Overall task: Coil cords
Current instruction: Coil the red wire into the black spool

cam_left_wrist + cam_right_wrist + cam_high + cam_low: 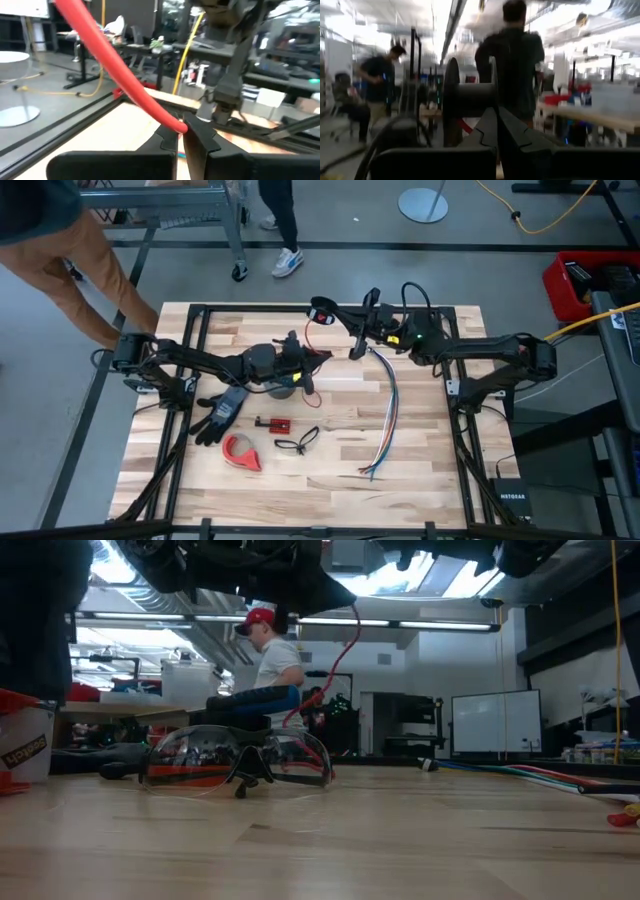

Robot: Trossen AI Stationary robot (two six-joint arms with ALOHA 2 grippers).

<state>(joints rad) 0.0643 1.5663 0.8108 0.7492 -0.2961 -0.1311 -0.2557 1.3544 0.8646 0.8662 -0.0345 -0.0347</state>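
Observation:
A thin red cord (309,345) runs from a black spool (322,310) near the table's far edge down to the tabletop (311,394). My left gripper (318,358) is shut on the cord above the table's middle. My right gripper (334,316) is shut at the spool, which is in the middle of its wrist view (470,97); a bit of red cord (465,125) shows under the hub. In the low view the cord (338,655) hangs in a curve from the arms above. My left gripper pinches the red cord (176,125) between its two fingertips (197,132). The cord leaves the fingers in a straight slanting run, up and away (100,42). My right gripper has one thin flange of the spool (492,85) edge-on between its shut fingers (512,132). The fingers hide the place of contact. The spool's axis lies across the fingers.
A long multicoloured wire bundle (385,410) lies right of centre. Black gloves (220,416), a red tape roll (241,452) and a small red part (273,423) lie near left. Clear safety glasses (235,760) sit on the table. People stand beyond the far edge.

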